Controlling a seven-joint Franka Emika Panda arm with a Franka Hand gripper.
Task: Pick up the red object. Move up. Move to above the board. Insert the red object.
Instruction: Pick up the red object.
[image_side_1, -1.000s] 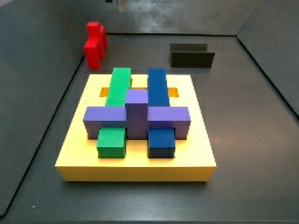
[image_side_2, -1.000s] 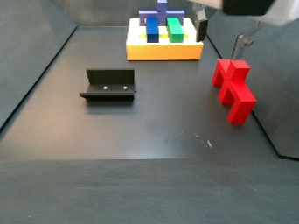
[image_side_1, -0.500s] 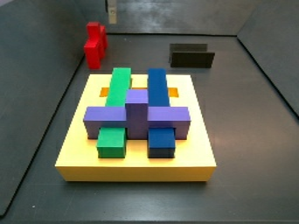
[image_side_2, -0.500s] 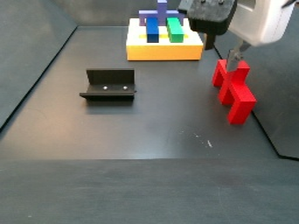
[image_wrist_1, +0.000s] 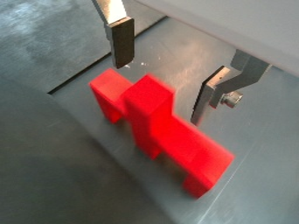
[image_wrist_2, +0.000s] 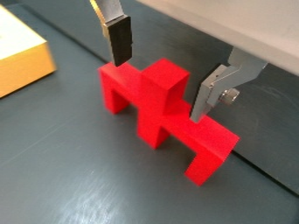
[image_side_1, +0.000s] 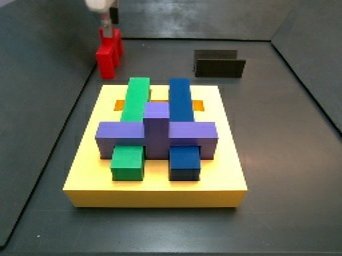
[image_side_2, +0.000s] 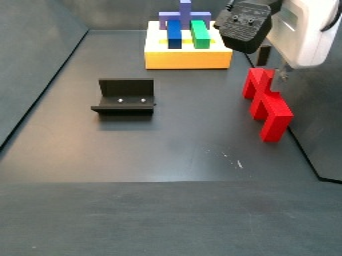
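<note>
Lower than a second ago, the gripper (image_wrist_2: 158, 72) straddles the red object (image_wrist_2: 162, 110), fingers apart; picking is in hand, closing on its stem comes next.

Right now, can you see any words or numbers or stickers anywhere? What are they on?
No readable text anywhere: none.
The red object: plain red, no label.
The board: plain yellow, and its colored blocks have no marks.
The fixture: only two small pale dots, not letters.
The gripper, open on either side of the red object: bare silver fingers, nothing printed.
The robot's white housing: no logo visible.
</note>
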